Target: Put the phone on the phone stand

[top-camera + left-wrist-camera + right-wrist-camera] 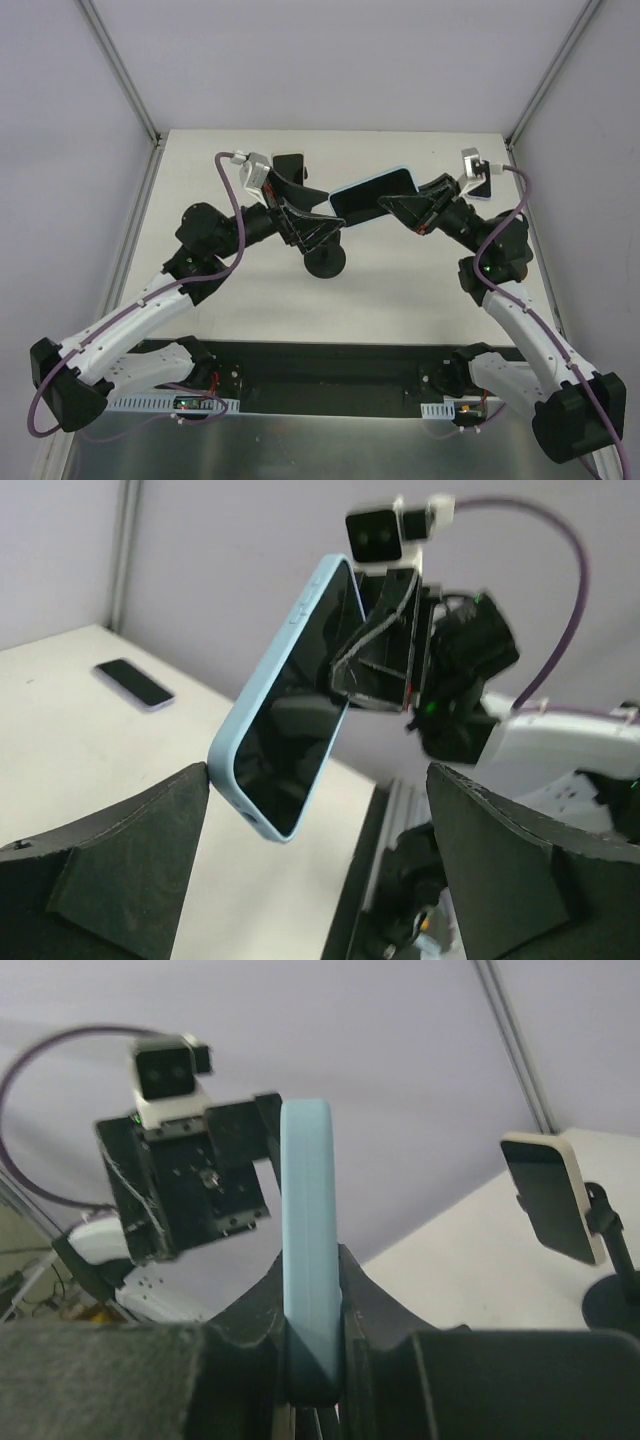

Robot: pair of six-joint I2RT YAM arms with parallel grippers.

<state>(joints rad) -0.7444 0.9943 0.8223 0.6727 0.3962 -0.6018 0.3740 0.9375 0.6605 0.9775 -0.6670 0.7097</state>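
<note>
Centrally, the right gripper point(392, 205) pinches the blue phone point(372, 190). The left gripper point(318, 222) stands spread at the phone's left end, with the phone stand point(326, 261) just below.

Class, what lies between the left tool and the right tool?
The blue-cased phone, clamped in the right tool; the left tool stands open at its other end. The top view shows it.

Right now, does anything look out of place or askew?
Nothing stands out. The blue-cased phone hangs tilted above the table, clamped edgewise in the right pincer; the left pincer stands open around its free end.
</note>
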